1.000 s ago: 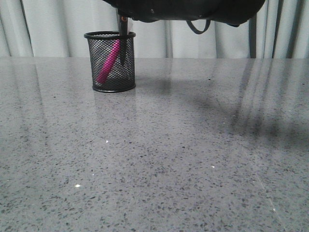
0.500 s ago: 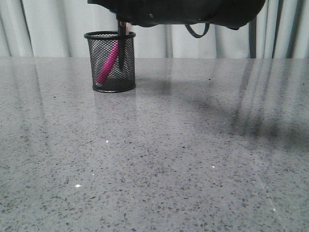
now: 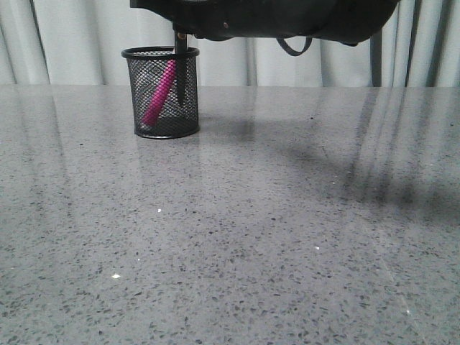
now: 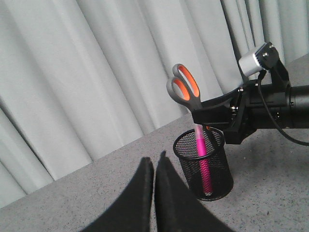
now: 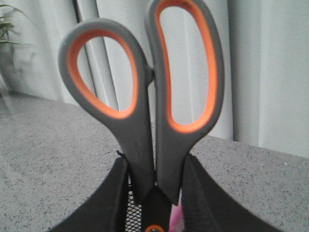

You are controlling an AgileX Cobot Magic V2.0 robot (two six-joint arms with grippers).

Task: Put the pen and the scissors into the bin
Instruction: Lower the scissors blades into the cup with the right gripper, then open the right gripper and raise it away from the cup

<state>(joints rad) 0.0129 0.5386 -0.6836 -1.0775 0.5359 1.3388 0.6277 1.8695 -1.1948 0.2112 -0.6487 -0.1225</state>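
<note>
two task items sit in the bin point(image 3: 160, 93), near the table's point(image 3: 273, 215) far left edge: pen point(image 3: 159, 93) leaning inside, scissors point(image 4: 186, 90) upright, blades in, handles above rim. right gripper point(image 5: 153, 193) clamped on the scissors' handles. left gripper point(image 4: 153, 193) apart, fingers pressed together, holding nothing.

Low front view faces curtains; both wrist views share the bin point(image 4: 203, 164).
</note>
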